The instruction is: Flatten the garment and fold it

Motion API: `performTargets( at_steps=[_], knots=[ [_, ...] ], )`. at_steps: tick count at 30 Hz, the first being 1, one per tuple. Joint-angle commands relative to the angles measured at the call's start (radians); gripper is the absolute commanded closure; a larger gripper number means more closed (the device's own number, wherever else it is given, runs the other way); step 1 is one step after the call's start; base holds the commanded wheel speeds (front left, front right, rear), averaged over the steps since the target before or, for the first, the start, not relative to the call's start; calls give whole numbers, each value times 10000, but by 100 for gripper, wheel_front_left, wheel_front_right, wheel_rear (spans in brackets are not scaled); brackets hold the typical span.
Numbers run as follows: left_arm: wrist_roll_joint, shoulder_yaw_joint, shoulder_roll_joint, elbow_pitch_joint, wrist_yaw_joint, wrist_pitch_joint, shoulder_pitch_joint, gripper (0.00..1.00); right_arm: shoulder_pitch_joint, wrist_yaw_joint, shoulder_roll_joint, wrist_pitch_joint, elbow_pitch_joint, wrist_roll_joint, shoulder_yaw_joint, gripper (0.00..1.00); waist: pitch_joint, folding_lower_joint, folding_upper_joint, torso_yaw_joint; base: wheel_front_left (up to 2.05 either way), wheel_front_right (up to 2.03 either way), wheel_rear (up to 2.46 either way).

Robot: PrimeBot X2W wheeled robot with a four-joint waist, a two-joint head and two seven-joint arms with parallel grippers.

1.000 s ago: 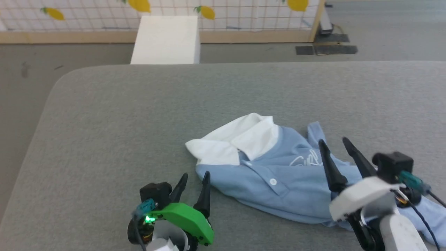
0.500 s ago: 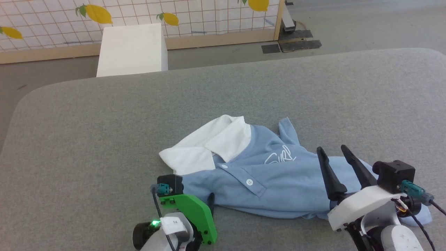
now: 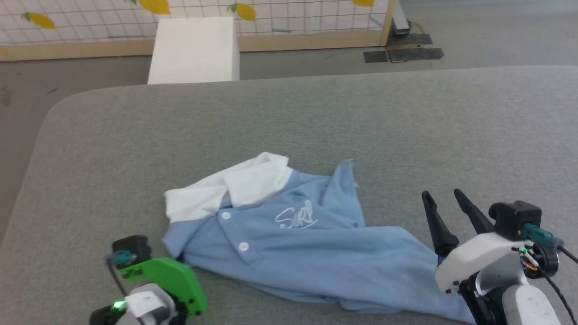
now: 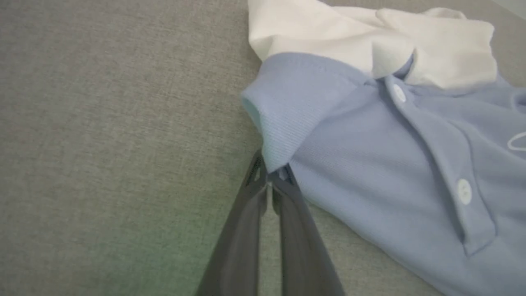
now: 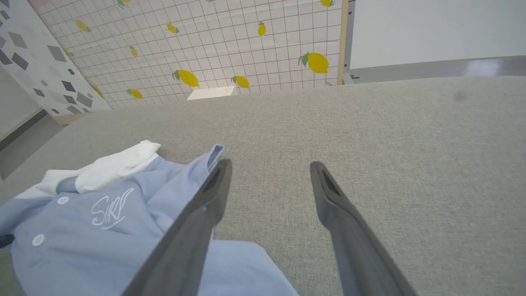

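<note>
- The garment (image 3: 293,243), a light blue soft cotton shirt with white fabric at its top end, white buttons and a white script logo, lies crumpled on the near half of the grey fabric-covered worktop (image 3: 316,117). Its white end points to our left and its blue body trails to the right.
- Change: a second ago the left gripper (image 4: 269,172) stood with its fingers apart, just beside the garment's near-left edge. Now they are pressed together on a ribbed blue edge there, apparently a sleeve cuff.
- The garment looks longer and less bunched than a second ago. The head camera has also shifted, so we read only the shape, not the position.
- The right gripper (image 3: 440,193) has its fingers spread wide as before. It hovers over the garment's right end and grips nothing.
- Judgement: we have one anchor for flattening. The right side needs a matching hold before we can pull the cloth taut. Folding has not begun.
- Risk: the pinch sits near the cuff's rim and may slip under tension.
</note>
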Motion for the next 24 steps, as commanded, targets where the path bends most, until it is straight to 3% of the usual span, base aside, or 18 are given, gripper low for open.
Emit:
performTargets(
  at_steps=[1, 3, 4, 5, 9, 13, 16, 22, 23, 24],
  knots=[
    [-57, 126, 177, -172, 84, 30, 195, 100, -321, -13, 17, 100, 96, -130, 17, 0, 92, 0, 0, 295, 0, 0, 0],
    [-100, 181, 282, -447, 27, 1, 309, 100, -629, -13, 18, 348, 347, -214, 188, 0, 159, 0, 0, 468, 0, 0, 0],
    [-135, 249, 255, -574, 5, -151, 330, 76, -827, -13, 18, 438, 480, -190, 329, 0, 198, 0, 0, 564, 0, 0, 0],
    [-152, 286, 214, -641, -25, -302, 336, 2, -999, -13, 18, 524, 610, -154, 479, 0, 235, 0, 0, 646, 0, 0, 0],
    [-151, 432, -110, -630, -178, -1274, 259, 0, -1784, -13, 18, 1207, 1509, -71, 1186, 0, 397, 0, 0, 1017, 0, 0, 0],
    [218, 670, -491, -557, -177, -3066, 82, 0, -2542, -13, 18, 2131, 2645, -179, 1517, 0, 597, 0, 0, 1433, 0, 0, 0],
    [582, 723, -688, -415, -430, -4378, -127, 0, -2994, -13, 18, 3151, 3540, -402, 1559, 0, 738, 0, 0, 1760, 0, 0, 0],
    [1591, 1130, -1231, -947, -875, -4812, -418, 0, -3526, -13, 18, 5079, 4663, -1085, 1692, 0, 977, 0, 0, 2249, 0, 0, 0],
    [1743, 1258, -1326, -1080, -965, -4814, -397, 0, -3559, -13, 18, 5405, 4771, -1116, 1736, 27, 990, 0, 0, 2283, 0, 0, 0],
    [1897, 1384, -1435, -1179, -1079, -4816, -335, 0, -3596, -13, 18, 5774, 4857, -1171, 1841, 73, 997, 0, 0, 2307, 0, 0, 0]
  ],
)
